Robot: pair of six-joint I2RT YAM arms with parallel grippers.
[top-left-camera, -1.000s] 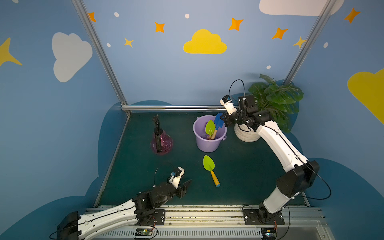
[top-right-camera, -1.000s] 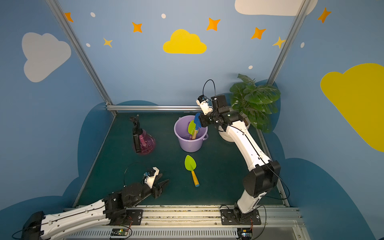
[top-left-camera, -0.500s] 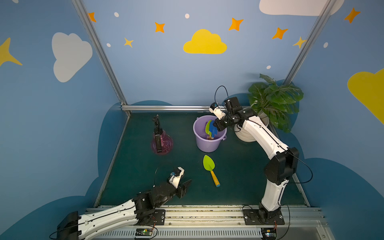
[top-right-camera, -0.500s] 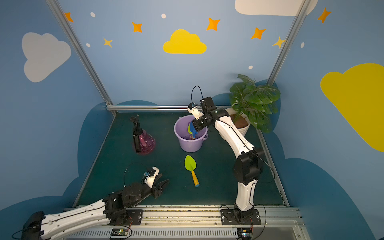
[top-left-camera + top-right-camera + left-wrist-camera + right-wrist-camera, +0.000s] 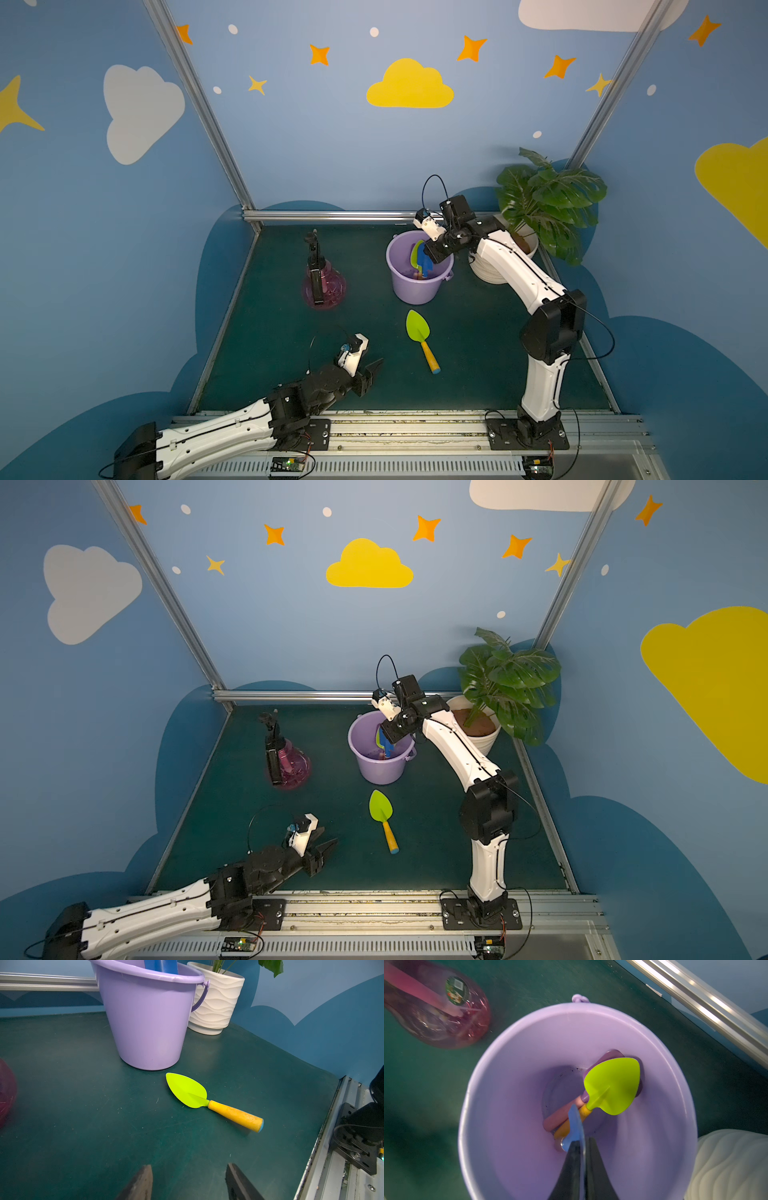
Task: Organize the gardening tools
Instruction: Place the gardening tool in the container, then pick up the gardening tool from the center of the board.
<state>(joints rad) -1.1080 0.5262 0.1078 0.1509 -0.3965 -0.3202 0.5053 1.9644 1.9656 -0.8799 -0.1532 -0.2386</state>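
Our right gripper [image 5: 584,1142] hangs over the lilac bucket [image 5: 512,1084], jaws narrow around the blue spade [image 5: 576,1124] inside it. Gripping or not, we cannot tell. Left gripper [image 5: 189,1165] gapes empty, and a green trowel [image 5: 188,1091] lies on the mat [image 5: 83,1105] before it.

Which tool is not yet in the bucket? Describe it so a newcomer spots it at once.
Find the lilac bucket at the back of the dark green mat. Just in front of it, one trowel lies flat. Pointed lime-green blade, yellow handle; the other green trowel stands inside the bucket.
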